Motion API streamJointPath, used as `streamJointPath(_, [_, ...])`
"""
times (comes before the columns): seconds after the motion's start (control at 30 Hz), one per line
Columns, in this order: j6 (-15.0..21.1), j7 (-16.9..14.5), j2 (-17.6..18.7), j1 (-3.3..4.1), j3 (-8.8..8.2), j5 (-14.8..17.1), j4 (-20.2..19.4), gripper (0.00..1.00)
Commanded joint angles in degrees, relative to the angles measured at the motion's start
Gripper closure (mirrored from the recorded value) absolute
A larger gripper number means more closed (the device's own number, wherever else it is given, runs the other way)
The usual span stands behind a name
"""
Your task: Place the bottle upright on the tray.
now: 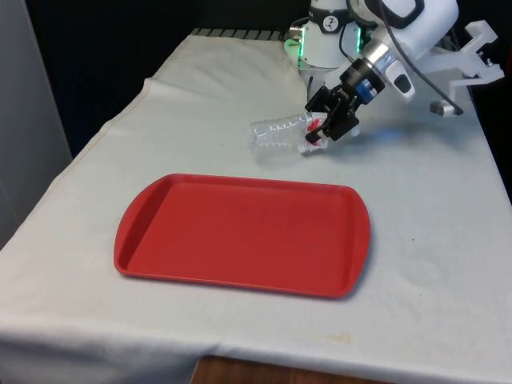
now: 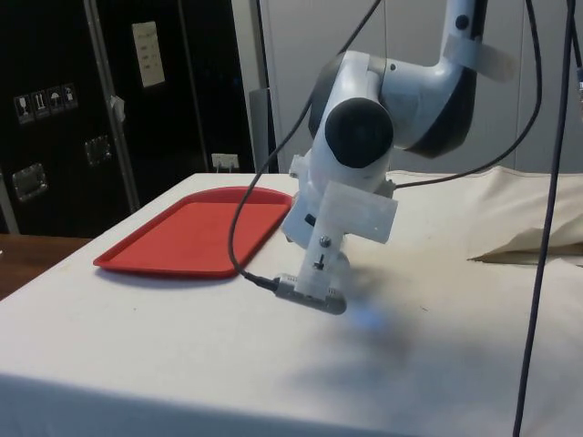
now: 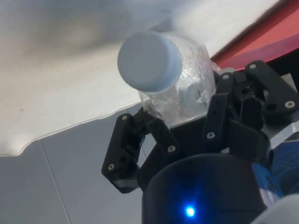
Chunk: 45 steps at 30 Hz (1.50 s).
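A clear plastic bottle (image 1: pixel 278 134) with a red label lies almost level just beyond the far rim of the red tray (image 1: pixel 240 232). Its base points to the front view's left. My gripper (image 1: pixel 318 128) is shut on the bottle's neck end, reaching in from the front view's right. In the wrist view the pale cap (image 3: pixel 149 60) faces the camera and the bottle's shoulder (image 3: pixel 191 88) sits between the black fingers (image 3: pixel 135 135). A red strip of the tray (image 3: pixel 261 37) lies behind it. From the side, the arm hides the bottle; the tray (image 2: pixel 191 237) lies flat with nothing on it.
The robot's base (image 1: pixel 320 48) stands at the table's far end. A fold of white cloth (image 2: pixel 528 241) rises on the table in the side view. Bare cloth surrounds the tray up to the table's near edge (image 1: pixel 264 356).
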Motion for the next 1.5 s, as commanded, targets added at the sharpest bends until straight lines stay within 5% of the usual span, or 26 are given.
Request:
streamJointPath(0.0, [0.3,-0.7,-0.5,-0.23,0.00,0.6,-0.2,0.65])
streamJointPath(0.37, [1.5,-1.9,-2.4,-0.57,0.00,2.4,-0.3,0.65])
streamJointPath(0.4, [0.6,-1.4,-2.1,-0.17,0.00,2.0,-0.1,0.65])
streamJointPath(0.73, [3.8,-2.8,-4.2,-1.15,-0.34,4.4,-0.6,0.65])
streamJointPath(1.47, [7.6,-5.4,-6.9,-1.78,-1.32,10.1,-1.0,0.65])
